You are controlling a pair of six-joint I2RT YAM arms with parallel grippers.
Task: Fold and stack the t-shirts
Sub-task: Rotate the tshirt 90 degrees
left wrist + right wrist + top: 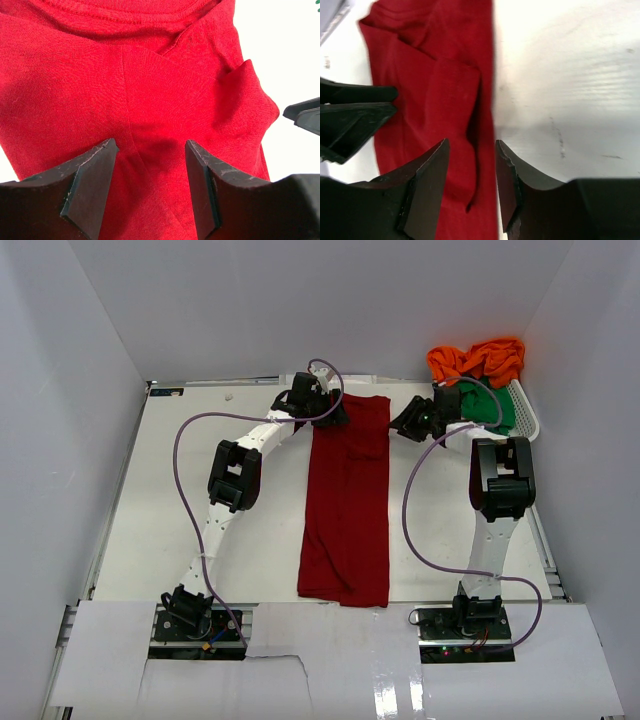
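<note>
Near the arms' bases, the hem of the dark red t-shirt (345, 500) lies close to the front edge of the white table (160, 520). The shirt is folded lengthwise into a long narrow strip that runs straight away to its collar at the far end. There the left gripper (150, 150) hangs over the collar end with its jaws apart and nothing between them. The right gripper (470, 145) sits just beside the strip's right edge, its jaws also parted and empty. The cloth looks light, limp and creased, likely to sag and slide out of its fold if lifted by one point. A pinch at each far corner through all the layers seems the safer hold for drawing the collar end toward the hem. Beyond, in the far right corner, an orange t-shirt (478, 360) and a green t-shirt (487, 405) lie bunched in a white lattice basket (528, 415).
</note>
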